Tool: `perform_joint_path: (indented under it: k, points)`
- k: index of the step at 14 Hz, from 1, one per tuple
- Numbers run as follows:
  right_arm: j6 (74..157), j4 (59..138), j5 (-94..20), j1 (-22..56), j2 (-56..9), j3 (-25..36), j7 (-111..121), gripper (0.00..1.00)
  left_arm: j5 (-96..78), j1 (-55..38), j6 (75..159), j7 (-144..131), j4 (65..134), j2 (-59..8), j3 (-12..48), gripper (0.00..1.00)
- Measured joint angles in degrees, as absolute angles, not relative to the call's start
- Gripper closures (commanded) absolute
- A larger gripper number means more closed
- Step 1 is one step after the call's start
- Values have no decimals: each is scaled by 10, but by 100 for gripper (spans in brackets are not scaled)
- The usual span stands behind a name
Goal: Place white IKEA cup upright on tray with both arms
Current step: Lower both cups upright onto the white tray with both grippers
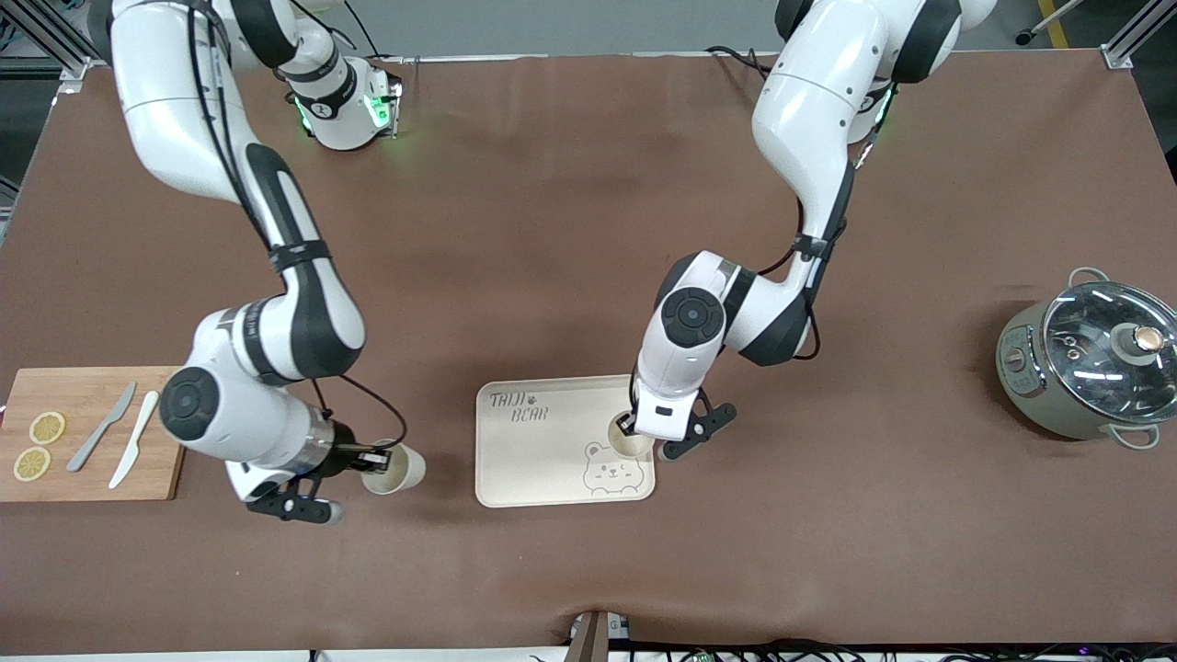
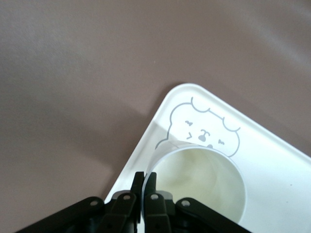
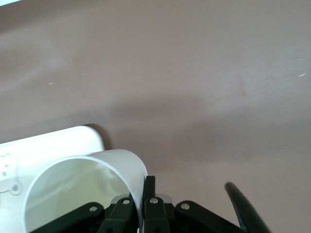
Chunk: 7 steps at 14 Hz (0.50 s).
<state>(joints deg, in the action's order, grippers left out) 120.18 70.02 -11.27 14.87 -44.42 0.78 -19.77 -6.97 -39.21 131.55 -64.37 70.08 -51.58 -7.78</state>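
Brown cloth covers the tabletop [image 1: 552, 230] I am working over, with two white arms reaching down onto it. At the middle lies the cream tray [image 1: 533, 460], lettered TAIJI BEAR with a bear face drawn on it. The left gripper [image 1: 634, 430] is low over the tray's corner toward the left arm's end, its jaws clamped together on the rim wall of a white cup [image 1: 632, 439] that stands upright, mouth up, on the tray just beside the bear drawing; the left wrist view shows the thin wall pinched between the two fingers. The right gripper [image 1: 372, 457] sits low near the tabletop between the tray and a bamboo cutting board [image 1: 87, 437], its jaws clamped on the rim of a second white cup [image 1: 395, 469], which is tilted with its mouth facing the camera and is off the tray, well short of its edge. The board carries two lemon slices [image 1: 39, 446], a grey knife [image 1: 101, 428] and a white knife [image 1: 135, 439]. A lidded pot [image 1: 1090, 368] stands at the left arm's end. I judge one cup to be placed and ready for release, the other mid-delivery. Next the right arm would need to bring its cup over the tray, turn it upright and set it down clear of the first.
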Motion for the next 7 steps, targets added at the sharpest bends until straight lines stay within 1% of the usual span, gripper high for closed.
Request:
perform_joint_path:
  k: [2,3,4,5,7]
  points:
    - [1203,697,-113,167,-444,8,-233,100,-70,-396,1316,-644,699,-521,-78,100]
    - [1204,697,-113,175,-444,8,-250,100,-70,-397,1317,-644,698,-523,-78,90]
    - [1206,697,-113,185,-444,8,-270,100,-70,-398,1321,-644,697,-526,-78,78]
    - [1211,697,-112,196,-444,8,-289,100,-70,-400,1329,-644,697,-528,-78,71]
    - [1227,697,-107,221,-446,9,-323,100,-70,-401,1338,-644,697,-532,-78,41]
